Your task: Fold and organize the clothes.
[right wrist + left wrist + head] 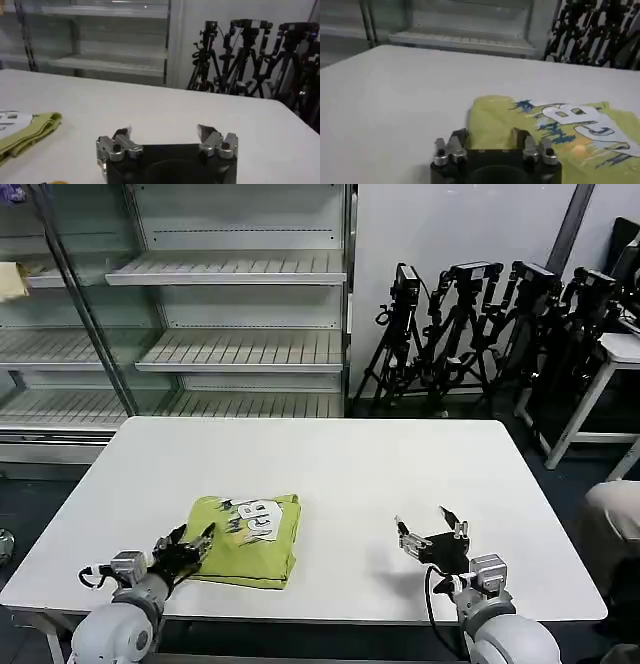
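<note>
The lime T-shirt (247,540) lies folded on the white table (400,474), printed side up, its lettering partly lost in folds. The left gripper (190,544) hangs spread at the shirt's near-left corner. The right gripper (432,529) hovers spread, well apart from the shirt.

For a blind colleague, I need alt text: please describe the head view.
A folded lime T-shirt with a printed design lies on a white table. The open left gripper is at the shirt's near left corner, and the open right gripper is over bare table to the right. Empty shelves and tripods stand behind.
</note>
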### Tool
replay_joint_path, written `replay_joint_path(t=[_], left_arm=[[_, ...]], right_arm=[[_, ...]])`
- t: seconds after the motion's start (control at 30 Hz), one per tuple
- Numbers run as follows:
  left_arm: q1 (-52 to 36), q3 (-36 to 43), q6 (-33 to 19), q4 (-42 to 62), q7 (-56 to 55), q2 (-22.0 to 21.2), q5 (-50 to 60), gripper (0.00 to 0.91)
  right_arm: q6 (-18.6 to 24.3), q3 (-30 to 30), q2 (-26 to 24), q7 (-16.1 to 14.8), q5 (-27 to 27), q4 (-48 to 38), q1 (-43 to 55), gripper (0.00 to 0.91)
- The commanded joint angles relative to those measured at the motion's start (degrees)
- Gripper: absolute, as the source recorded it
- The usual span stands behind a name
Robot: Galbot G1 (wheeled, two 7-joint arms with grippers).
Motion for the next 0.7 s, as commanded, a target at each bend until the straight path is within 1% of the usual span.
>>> replay_joint_path(t=[0.03, 0.3, 0.4, 0.43, 0.5, 0.57, 0.6, 0.63, 0.7], left_arm=[[0.4, -0.8, 0.3, 0.9, 0.9, -0.4, -8.5, 0.020], [-0.5, -1.0, 0.2, 0.9, 1.6, -0.7, -9.7, 0.020], [-0.8, -2.4, 0.2, 0.7, 1.6, -0.2, -9.6, 0.020], [-1.1, -3.5, 0.2, 0.6, 1.8, 0.8, -8.3, 0.010], [-1.5, -4.9, 0.2, 0.6, 2.5, 2.4, -6.5, 0.020], [-2.3, -9.9, 0.3, 1.0, 4.6, 6.7, -0.2, 0.010], [-2.4, -11.1, 0.2, 1.4, 5.6, 7.9, 1.3, 0.010], [-2.6, -13.8, 0.2, 1.9, 6.8, 11.0, 3.8, 0.010], [-2.7, -18.1, 0.2, 2.9, 8.8, 14.2, 6.4, 0.010]], right_arm=[[0.1, 0.1, 0.1, 0.0, 0.0, 0.0, -0.1, 0.907], [0.0, -0.2, 0.2, 0.0, 0.0, 0.1, -0.1, 0.907], [0.0, -0.4, 0.4, 0.0, -0.1, 0.2, -0.1, 0.907], [0.0, -0.4, 0.4, 0.0, -0.1, 0.2, -0.1, 0.907], [0.0, -0.5, 0.4, 0.0, -0.1, 0.2, 0.1, 0.907], [0.0, -0.5, 0.4, 0.0, -0.1, 0.3, 0.3, 0.907], [0.0, -0.5, 0.4, 0.0, -0.1, 0.3, 0.3, 0.907], [0.0, -0.6, 0.4, 0.0, 0.0, 0.4, 0.4, 0.907], [0.0, -0.7, 0.5, -0.1, 0.0, 0.3, 0.5, 0.907]])
